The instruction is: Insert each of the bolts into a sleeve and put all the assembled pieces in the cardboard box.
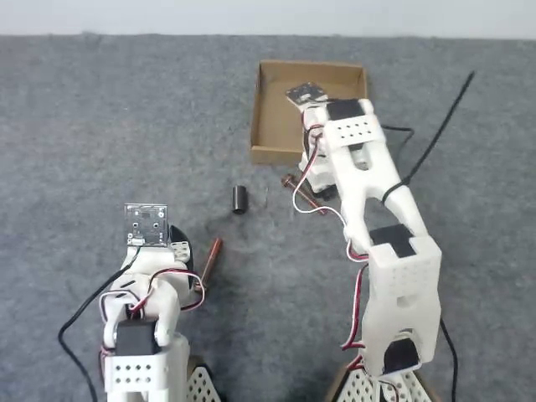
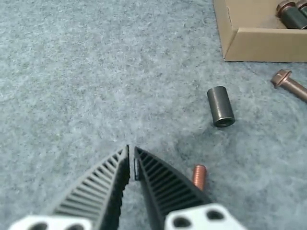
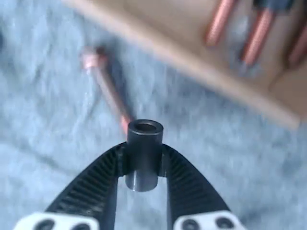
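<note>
1. Two claws examined. The right gripper (image 3: pixel 144 149) pinches a black sleeve (image 3: pixel 144 163), held level between its jaws.
2. A loose bolt (image 3: pixel 106 84) lies on the table (image 1: pixel 100 126) just beyond that claw, beside the cardboard box (image 1: pixel 266 152), which sits near the table's far edge.
3. Assembled pieces (image 2: pixel 290 13) lie inside the box.
4. The left gripper (image 2: pixel 130 152), toward the table's near edge, has its jaws pressed together.
5. A second bolt (image 2: pixel 199 176) lies just beside it. A spare sleeve (image 2: pixel 220 106) lies mid-table, between that bolt and the box.
</note>
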You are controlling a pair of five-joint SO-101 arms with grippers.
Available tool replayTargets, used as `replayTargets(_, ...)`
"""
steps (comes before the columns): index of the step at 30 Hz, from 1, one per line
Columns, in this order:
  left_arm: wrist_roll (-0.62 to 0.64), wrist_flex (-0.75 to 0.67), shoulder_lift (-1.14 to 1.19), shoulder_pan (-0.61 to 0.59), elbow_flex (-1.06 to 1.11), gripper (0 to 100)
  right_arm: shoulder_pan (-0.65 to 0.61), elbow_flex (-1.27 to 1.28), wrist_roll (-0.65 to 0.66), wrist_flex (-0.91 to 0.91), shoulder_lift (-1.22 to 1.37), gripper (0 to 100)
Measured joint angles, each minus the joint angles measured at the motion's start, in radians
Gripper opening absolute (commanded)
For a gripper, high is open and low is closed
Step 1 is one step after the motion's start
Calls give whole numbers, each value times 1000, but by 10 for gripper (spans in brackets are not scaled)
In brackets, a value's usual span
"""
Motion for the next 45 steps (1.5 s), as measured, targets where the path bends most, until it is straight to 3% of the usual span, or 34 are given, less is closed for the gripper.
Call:
replayTargets(9, 0, 0, 0, 0, 0, 12, 74, -2, -63, 163, -34, 6)
replayTargets(16, 0, 0, 0, 0, 0, 12, 164, 103, -84, 152, -72, 6)
replayTargets(29, 0, 0, 0, 0, 0, 12, 264, 537, -87, -121, -307, 6)
replayTargets(34, 0, 0, 0, 2, 0, 12, 288, 686, -157, -292, -330, 6)
replayTargets(45, 23, 0, 0, 52, 0, 11, 385, 776, -204, -483, -330, 6)
